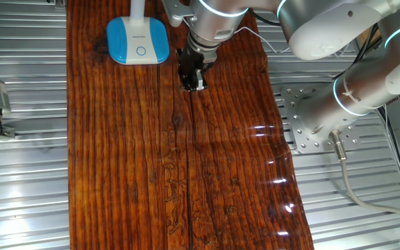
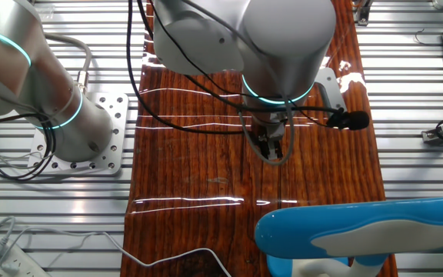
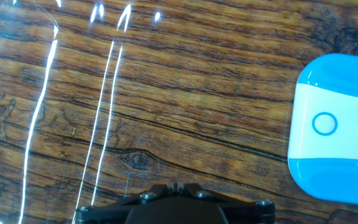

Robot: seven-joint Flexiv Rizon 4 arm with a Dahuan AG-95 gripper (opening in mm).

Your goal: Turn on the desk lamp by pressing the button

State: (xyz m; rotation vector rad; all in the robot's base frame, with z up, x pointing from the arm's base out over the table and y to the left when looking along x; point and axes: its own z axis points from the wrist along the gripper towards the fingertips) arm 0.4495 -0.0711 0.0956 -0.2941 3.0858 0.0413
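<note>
A robot arm is reaching over a glossy, dark red-brown wooden desk [image 1: 221, 180] that is sitting on a ribbed metal surface. In one fixed view, the lamp [image 1: 137, 40] is standing at the far left end of the desk. Its base is a rounded square, white in the middle with blue sides, and a slim white neck is rising from its far edge. The button [image 1: 140, 51] is showing as a small ring near the front of the base's top face.

The gripper [image 1: 192, 78] is pointing straight down at the bare wood just to the right of the base, near it but not touching it and not over the button. Its dark tip is hanging close above the desk. Its fingers are closed.

In the hand view, the camera is looking down on wood grain, with the base lying at the right edge of the frame and the button's ring [image 3: 324, 123] facing up, clear of the gripper's dark body at the bottom edge.

In the other fixed view, the lamp's blue and white head [image 2: 360, 227] is filling the near right foreground, and the gripper [image 2: 271, 150] is hanging beyond it beneath the arm's large grey joints.
</note>
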